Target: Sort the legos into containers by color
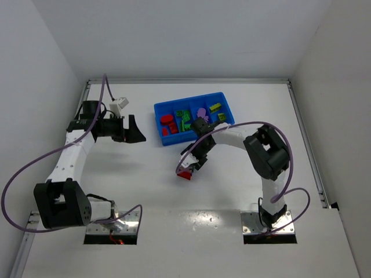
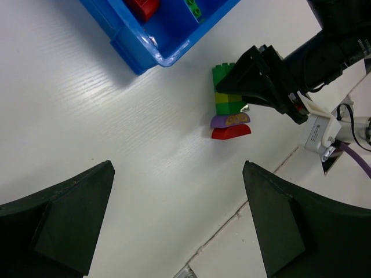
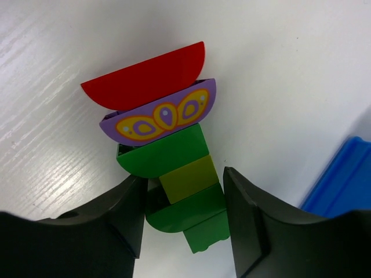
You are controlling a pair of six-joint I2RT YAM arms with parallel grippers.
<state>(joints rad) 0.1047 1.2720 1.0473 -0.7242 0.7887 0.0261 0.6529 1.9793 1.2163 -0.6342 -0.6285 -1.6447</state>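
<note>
I work in a robot lab: plain white walls (image 1: pixel 174 35) box in my white table (image 1: pixel 174 202), with my two arms (image 1: pixel 264 153) bolted on.

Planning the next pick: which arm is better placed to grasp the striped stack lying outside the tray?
Right. The right gripper straddles the green end of the stack, a finger on each side; the left gripper hangs open, farther off.

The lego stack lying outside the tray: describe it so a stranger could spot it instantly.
Find the blue tray on the white table; just in front of its near edge lies the lego stack, its green end between the fingers of the right gripper. Alone outside the tray, it runs green, yellow, green, then a patterned purple half-round and a red half-round.
</note>
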